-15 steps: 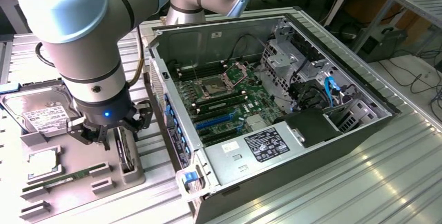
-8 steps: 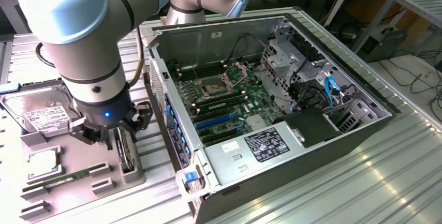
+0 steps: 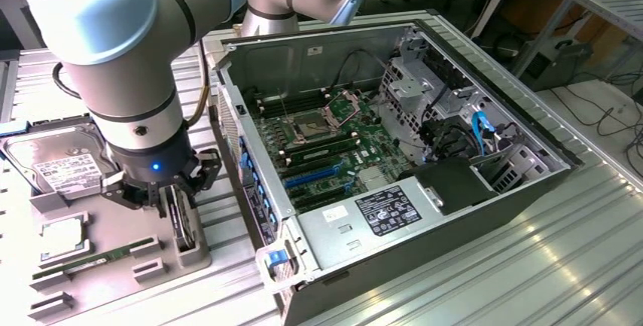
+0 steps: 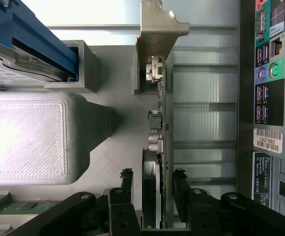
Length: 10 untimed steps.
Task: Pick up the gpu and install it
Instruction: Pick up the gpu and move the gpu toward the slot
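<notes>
Gpu [image 4: 155,120] stands on edge in a slot along the grey holder's [image 3: 120,224] edge beside the computer case [image 3: 291,59]; the claw [image 4: 153,172] straddles it, part open, gripping nothing, gaps both sides; hard drive [image 3: 62,164] beyond

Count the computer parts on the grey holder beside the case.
4: hard drive farthest back, CPU before it, RAM stick nearest the camera, gpu on edge beside the case. The arm may hide more.

Arm [image 3: 120,62]: silver-grey tubes, pale blue joint caps | wrist [image 3: 150,141]: blue light [image 3: 153,166] | gripper [image 3: 173,209]: black, two fingers [image 4: 181,189] | cable [image 3: 60,77]: black
</notes>
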Each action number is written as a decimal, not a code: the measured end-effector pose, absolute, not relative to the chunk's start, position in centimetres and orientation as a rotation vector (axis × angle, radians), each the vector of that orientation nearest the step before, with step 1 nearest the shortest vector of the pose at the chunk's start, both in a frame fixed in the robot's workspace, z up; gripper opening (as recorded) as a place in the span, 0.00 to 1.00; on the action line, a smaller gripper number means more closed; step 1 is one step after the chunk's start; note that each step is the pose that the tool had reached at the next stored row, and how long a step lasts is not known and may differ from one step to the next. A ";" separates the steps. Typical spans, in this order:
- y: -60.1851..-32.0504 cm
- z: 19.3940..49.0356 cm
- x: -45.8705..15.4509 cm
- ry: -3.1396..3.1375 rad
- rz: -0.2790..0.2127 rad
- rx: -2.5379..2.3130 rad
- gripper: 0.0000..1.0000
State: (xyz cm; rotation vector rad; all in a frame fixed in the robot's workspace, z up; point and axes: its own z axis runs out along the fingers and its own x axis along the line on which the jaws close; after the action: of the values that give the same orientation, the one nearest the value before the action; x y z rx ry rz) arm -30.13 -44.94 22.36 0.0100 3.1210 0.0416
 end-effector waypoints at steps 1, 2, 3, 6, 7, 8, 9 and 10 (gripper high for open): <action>-44.9 22.3 -30.1 3.121 0.042 0.010 0.45; -44.9 22.3 -30.1 3.121 0.042 0.010 0.45; -44.9 22.3 -30.1 3.121 0.042 0.010 0.45; -44.9 22.3 -30.1 3.121 0.042 0.010 0.31; -44.9 22.3 -30.1 3.121 0.042 0.010 0.27; -44.9 22.3 -30.1 3.121 0.042 0.010 0.27; -44.9 22.3 -30.1 3.121 0.042 0.010 0.27; -44.9 22.3 -30.1 3.121 0.042 0.010 0.27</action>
State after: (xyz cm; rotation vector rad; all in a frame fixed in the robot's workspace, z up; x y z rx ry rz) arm -30.13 -44.94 22.34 0.0099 3.1210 0.0416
